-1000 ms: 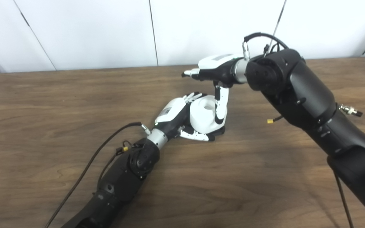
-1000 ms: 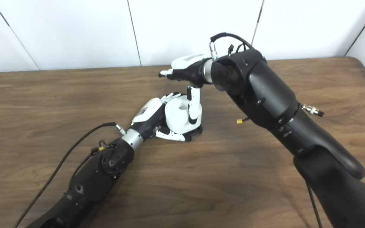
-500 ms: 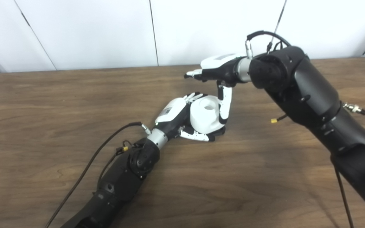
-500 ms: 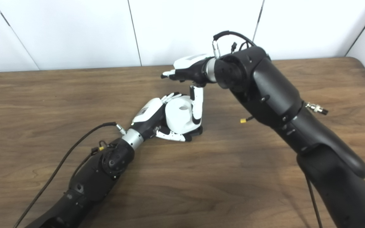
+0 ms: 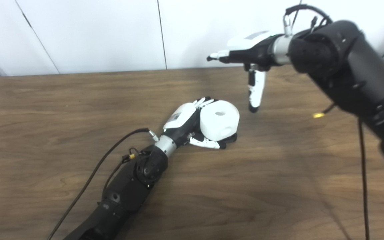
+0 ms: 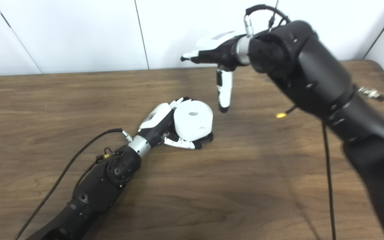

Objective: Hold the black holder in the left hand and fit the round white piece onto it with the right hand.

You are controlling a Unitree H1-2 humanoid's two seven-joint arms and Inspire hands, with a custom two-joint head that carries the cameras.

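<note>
- Nearest: bare brown worktop (image 5: 262,200), with the left forearm lying across it and a black cable (image 5: 92,176) running beside.
- Further in, near the middle of the worktop: left hand (image 5: 185,121), closed around the round white piece (image 5: 219,119), with some fingers (image 5: 208,143) curled under it and others over its far upper edge.
- Round white piece: held low, close over the worktop, its top face with the small hole turned upward.
- Under its right lower edge: a dark lip, probably the black holder (image 5: 232,137), touching or almost touching the worktop. Mostly hidden, so impossible to tell how deep the piece sits on it.
- Farther back and higher: right hand (image 5: 247,56), open and empty, the fingers stretched to the left and one finger (image 5: 254,91) hanging down. Well clear of the white piece, to the right of it.
- Possible trouble from here:
  - Piece only half seated or tilted on the holder, then coming loose when lifted, because no hand presses it down now.
  - Left grip mostly on the white piece and not on the holder, so risk of the holder dropping off.
  - If returning for one more push, risk of the hanging finger catching the rim and knocking the piece sideways.
</note>
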